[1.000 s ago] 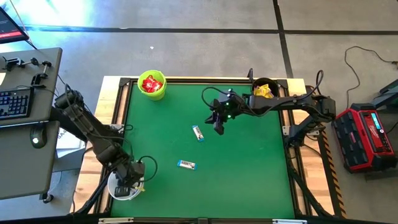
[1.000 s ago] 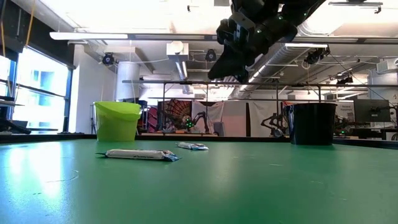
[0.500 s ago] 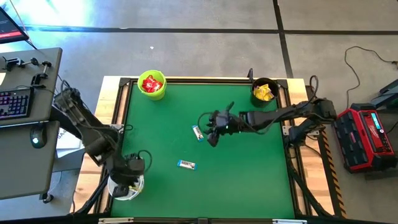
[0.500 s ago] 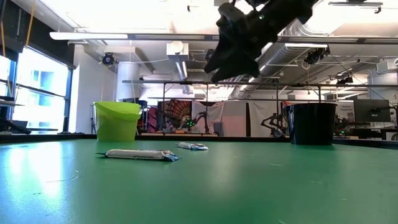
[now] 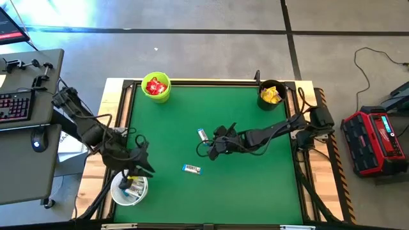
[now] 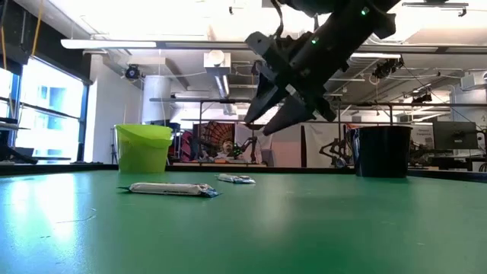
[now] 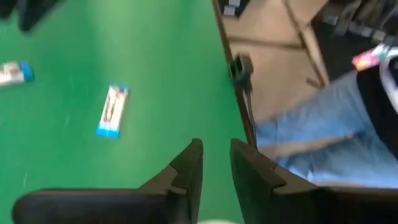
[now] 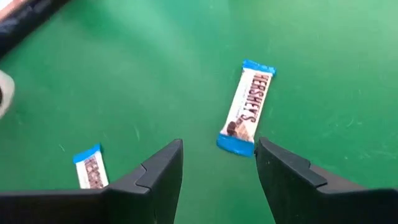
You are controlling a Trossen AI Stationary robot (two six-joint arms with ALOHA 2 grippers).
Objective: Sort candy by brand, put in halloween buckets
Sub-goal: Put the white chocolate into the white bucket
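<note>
Two white-and-blue candy bars lie flat on the green table: one [image 5: 202, 135] [image 8: 247, 107] near the middle, another [image 5: 191, 169] [image 8: 90, 168] closer to the near edge. My right gripper [image 5: 214, 145] [image 6: 266, 122] [image 8: 217, 168] hovers open just right of the middle bar, tilted down, above the table. My left gripper [image 5: 137, 163] [image 7: 216, 168] is a little open with nothing between its fingers, raised beside the white bucket [image 5: 130, 190], which holds bars. The green bucket [image 5: 156, 87] holds red packets. The black bucket [image 5: 271, 94] holds yellow ones.
The green bucket [image 6: 143, 147] stands at the far left corner, the black bucket [image 6: 383, 150] at the far right corner. The table has a wooden frame [image 5: 307, 166]. Beyond the table's edge, the left wrist view shows blue cloth [image 7: 323, 143]. A desk with a keyboard [image 5: 16, 105] stands to the left.
My right gripper has moved a little toward the table's near edge, sinking toward the middle bar, and has rolled and opened. My left gripper has risen out of the white bucket and drawn toward the table's middle, uncovering the bars inside.
</note>
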